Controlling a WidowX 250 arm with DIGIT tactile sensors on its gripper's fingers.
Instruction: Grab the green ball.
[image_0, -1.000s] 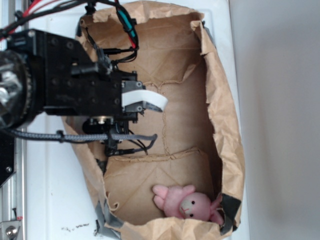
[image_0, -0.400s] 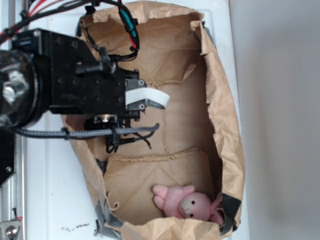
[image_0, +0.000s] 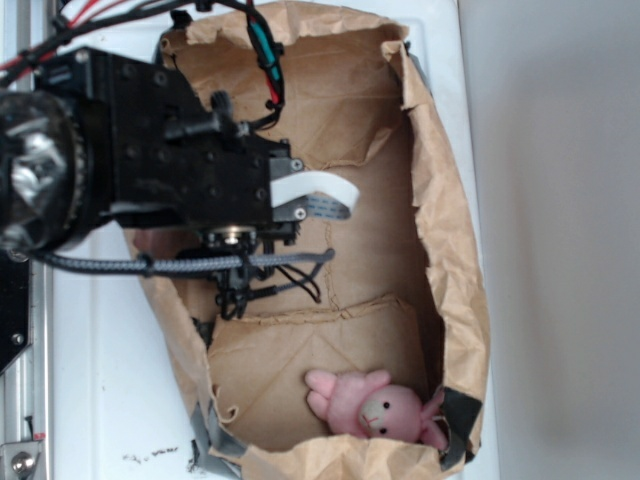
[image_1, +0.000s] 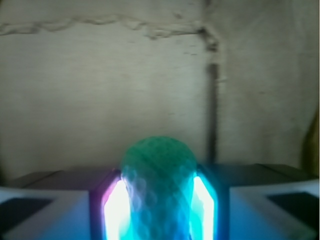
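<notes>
You had the green ball (image_1: 159, 172) wedged between the fingers (image_1: 116, 207), nearly closed on its sides at 3 and 9 o'clock. It looked light, dimpled, fairly grippy; holding across its widest middle seemed safest. The pink bunny (image_0: 375, 404) sat well apart.

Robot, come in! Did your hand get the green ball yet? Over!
Hand shut on the green ball, seen in wrist view. Pink bunny far off in the bag's corner. Nothing in the way.

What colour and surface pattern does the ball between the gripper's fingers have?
The green ball is mint green with fine dimples; the wrist view shows it best.
</notes>
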